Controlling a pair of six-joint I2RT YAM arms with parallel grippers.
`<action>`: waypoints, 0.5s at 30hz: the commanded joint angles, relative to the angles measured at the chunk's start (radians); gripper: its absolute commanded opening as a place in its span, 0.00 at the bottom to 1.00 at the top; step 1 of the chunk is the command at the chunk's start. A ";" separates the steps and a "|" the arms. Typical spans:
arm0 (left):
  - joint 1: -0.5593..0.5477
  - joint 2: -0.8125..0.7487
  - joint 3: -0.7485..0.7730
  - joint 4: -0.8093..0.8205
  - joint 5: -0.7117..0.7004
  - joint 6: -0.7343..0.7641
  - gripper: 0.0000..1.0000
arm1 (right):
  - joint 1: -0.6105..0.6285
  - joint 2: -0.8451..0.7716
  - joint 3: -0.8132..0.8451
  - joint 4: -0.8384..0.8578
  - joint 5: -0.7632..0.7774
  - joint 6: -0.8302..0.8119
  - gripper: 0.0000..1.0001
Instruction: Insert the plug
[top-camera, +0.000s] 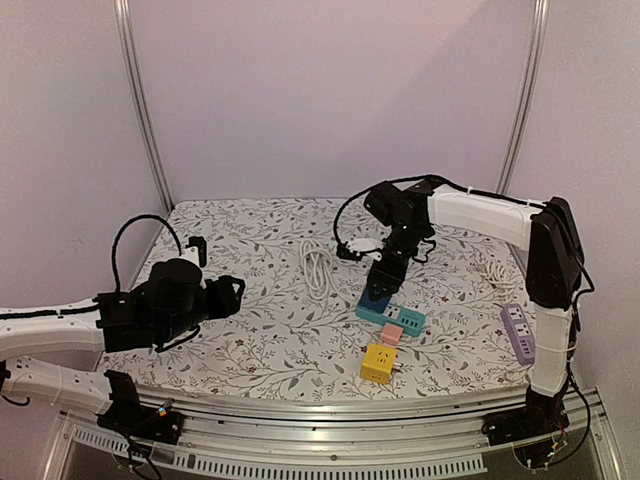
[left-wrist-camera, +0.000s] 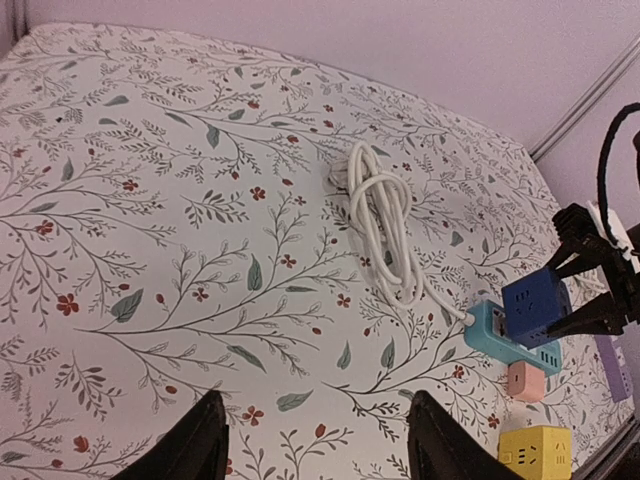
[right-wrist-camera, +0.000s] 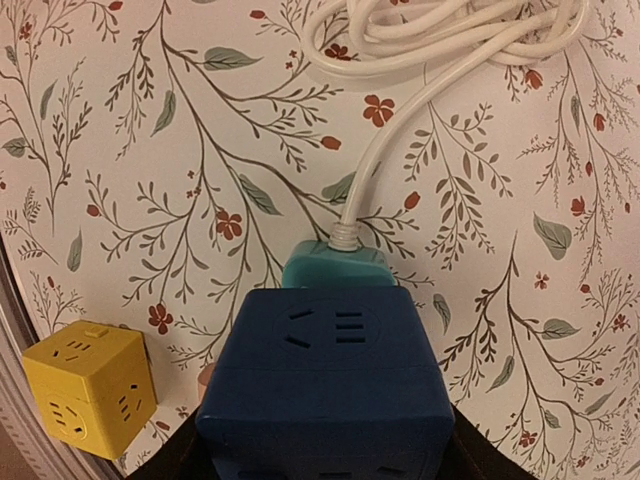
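Observation:
My right gripper (top-camera: 381, 287) is shut on a dark blue cube plug (right-wrist-camera: 325, 380), its fingers clamping the cube's two sides. The cube (left-wrist-camera: 535, 305) hangs slightly tilted right over the cable end of a teal power strip (right-wrist-camera: 335, 268), which lies on the floral cloth (top-camera: 392, 316). Whether the cube touches the strip I cannot tell; its underside is hidden. The strip's white cable (left-wrist-camera: 385, 220) runs back into a coil. My left gripper (left-wrist-camera: 315, 440) hovers open over bare cloth at the left (top-camera: 235, 290), nothing between its fingers.
A pink cube (top-camera: 391, 333) and a yellow cube (top-camera: 377, 362) sit just in front of the teal strip. A purple power strip (top-camera: 518, 331) lies at the right edge by the right arm's base. The coiled cable (top-camera: 318, 265) lies mid-table.

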 joint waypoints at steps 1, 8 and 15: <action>-0.013 0.000 -0.017 -0.009 -0.016 0.009 0.61 | 0.019 -0.019 -0.001 -0.075 -0.049 0.029 0.00; -0.013 0.019 -0.006 -0.001 -0.008 0.011 0.61 | 0.018 0.007 -0.038 -0.068 -0.060 0.034 0.00; -0.013 0.009 0.001 -0.026 -0.006 0.013 0.61 | 0.019 0.074 -0.010 -0.053 -0.075 0.091 0.00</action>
